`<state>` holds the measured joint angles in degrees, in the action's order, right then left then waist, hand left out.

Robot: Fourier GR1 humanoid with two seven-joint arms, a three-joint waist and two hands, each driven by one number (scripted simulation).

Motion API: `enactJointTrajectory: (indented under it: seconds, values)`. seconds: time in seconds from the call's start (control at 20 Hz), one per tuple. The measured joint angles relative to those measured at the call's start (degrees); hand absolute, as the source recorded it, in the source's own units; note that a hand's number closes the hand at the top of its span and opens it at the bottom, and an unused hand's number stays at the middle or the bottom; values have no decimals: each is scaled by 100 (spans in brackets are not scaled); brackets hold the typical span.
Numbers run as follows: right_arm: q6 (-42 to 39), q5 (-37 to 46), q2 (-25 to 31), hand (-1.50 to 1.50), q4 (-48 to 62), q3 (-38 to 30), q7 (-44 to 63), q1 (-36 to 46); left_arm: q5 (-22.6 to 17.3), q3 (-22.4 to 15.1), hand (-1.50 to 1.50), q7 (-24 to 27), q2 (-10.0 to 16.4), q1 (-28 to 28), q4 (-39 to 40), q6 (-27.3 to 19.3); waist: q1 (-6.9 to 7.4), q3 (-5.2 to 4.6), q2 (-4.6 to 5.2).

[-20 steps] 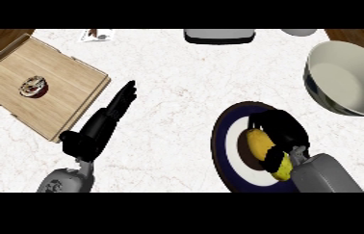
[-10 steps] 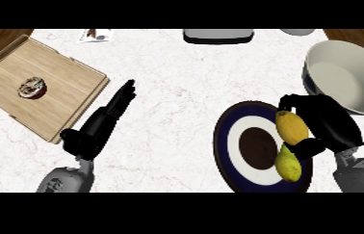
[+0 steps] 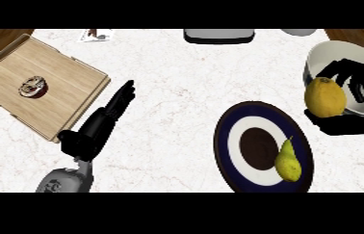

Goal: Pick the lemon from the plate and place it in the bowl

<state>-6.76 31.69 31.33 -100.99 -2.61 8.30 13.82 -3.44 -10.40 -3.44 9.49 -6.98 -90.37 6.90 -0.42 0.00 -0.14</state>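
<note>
The right hand (image 3: 344, 123) curls round the lemon (image 3: 325, 97) at its broad middle, beside the bowl (image 3: 337, 52); likely light, stiff, slippery-skinned.

Head view. White marble counter top (image 3: 185, 84), faintly veined in reddish grey, fills the field. Brown wood shows beyond it at the far left corner (image 3: 13, 35) and the far right corner (image 3: 344, 34). A pale wooden board (image 3: 60, 91) lies tilted at the left, bearing a small round item (image 3: 33, 85). A dark, grey-topped appliance (image 3: 218, 35) sits at the far edge, partly cut off. Lighting is even; shadows are soft and short.
</note>
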Motion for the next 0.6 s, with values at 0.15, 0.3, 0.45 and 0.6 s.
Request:
enactJointTrajectory:
  seconds: [0.15,0.3,0.45,0.6]
  values:
    - [-73,-121,68,150,339,-387,-108,142,53,-3,0,-43,-46,14,-84,24,29,-1,7]
    - [-37,-1,258,150,928,-657,-330,425,99,16,0,56,-94,9,5,57,59,0,17]
    - [362,381,397,150,1649,-780,-713,675,140,-8,0,18,-136,-30,23,68,94,3,30]
    - [856,682,461,150,2436,-913,-1116,1003,197,-40,0,-15,-179,-13,-44,53,122,4,36]
